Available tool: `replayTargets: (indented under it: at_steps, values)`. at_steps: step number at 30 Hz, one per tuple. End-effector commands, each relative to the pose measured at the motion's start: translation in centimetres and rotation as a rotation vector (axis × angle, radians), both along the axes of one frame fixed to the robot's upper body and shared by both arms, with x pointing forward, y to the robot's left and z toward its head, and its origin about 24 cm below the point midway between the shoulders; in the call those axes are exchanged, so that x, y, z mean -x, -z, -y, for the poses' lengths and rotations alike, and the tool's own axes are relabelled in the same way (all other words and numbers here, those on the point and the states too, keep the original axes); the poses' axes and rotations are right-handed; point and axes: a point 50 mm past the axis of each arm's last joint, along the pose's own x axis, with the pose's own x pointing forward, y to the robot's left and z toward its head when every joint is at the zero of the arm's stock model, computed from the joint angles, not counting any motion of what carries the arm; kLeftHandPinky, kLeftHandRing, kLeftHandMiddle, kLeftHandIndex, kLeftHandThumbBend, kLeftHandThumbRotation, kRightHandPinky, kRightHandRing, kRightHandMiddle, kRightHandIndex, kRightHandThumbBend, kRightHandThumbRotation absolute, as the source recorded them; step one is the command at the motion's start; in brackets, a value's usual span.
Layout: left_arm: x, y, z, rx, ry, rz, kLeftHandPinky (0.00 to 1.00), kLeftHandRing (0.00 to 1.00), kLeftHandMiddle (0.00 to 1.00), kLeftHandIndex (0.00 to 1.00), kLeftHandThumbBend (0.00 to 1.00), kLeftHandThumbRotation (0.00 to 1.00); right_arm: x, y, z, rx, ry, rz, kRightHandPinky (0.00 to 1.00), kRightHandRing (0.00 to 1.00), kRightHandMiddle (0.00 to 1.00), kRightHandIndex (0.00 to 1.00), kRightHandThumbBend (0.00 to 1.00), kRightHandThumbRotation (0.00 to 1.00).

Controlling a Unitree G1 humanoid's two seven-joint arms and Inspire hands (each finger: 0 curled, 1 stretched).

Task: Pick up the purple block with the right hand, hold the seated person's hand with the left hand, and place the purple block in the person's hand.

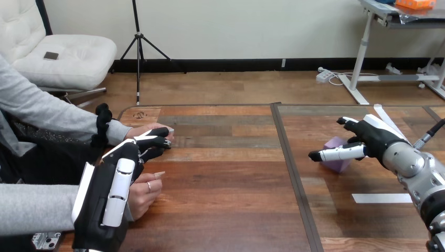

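Purple block (340, 164): was seen right of the seam (289, 173) in the table (231, 210), apparently resting on the wood, not yet lifted.
Right hand (373, 137): was placed right of the seam, at the block. It was spread, with one straight finger laid across the block's front and another raised above it. No closed pinch was seen.
Left hand (113, 191): was found far left of the seam, back turned to the camera, its tip against the person's farther hand (134, 131). Whether that hand was clasped could not be told.
Person's nearer hand (142, 191): was seen left of the seam, loosely curled, just beside the left hand. Nothing was seen in it.
Step judged: the grasp on the block was being set up, and handover was not yet begun.
Risk 1: the block could be pushed or tipped toward the seam if the straight finger was closed before an opposing finger was seated.
Risk 2: the block could be dropped on the long carry across the seam if only an edge was caught.
Risk 3: the person's palm could be covered by the left hand, leaving no room for the block.
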Motion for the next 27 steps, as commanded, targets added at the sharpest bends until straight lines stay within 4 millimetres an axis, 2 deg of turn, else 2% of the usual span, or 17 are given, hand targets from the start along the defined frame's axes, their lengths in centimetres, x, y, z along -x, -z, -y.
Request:
replayTargets:
  at_steps: [1,14,27]
  values:
    - [-0.90,-1.51,0.00,0.002,0.006,0.076,0.79,0.84,0.78,0.58,0.49,1.00,-0.98,-1.25,-0.80,0.012,-0.026,0.021,0.71,0.90,0.99,0.97,1.00,0.39]
    - [-0.93,-1.42,-0.12,-0.011,0.012,0.084,0.79,0.84,0.79,0.58,0.47,1.00,-0.82,-0.86,-0.75,0.045,-0.021,-0.007,0.76,0.94,0.98,0.95,1.00,0.32]
    - [-0.94,-1.40,-0.09,-0.009,0.014,0.079,0.79,0.84,0.79,0.58,0.46,1.00,-0.76,-0.92,-0.52,0.040,-0.019,-0.003,0.75,0.92,0.97,0.94,1.00,0.29]
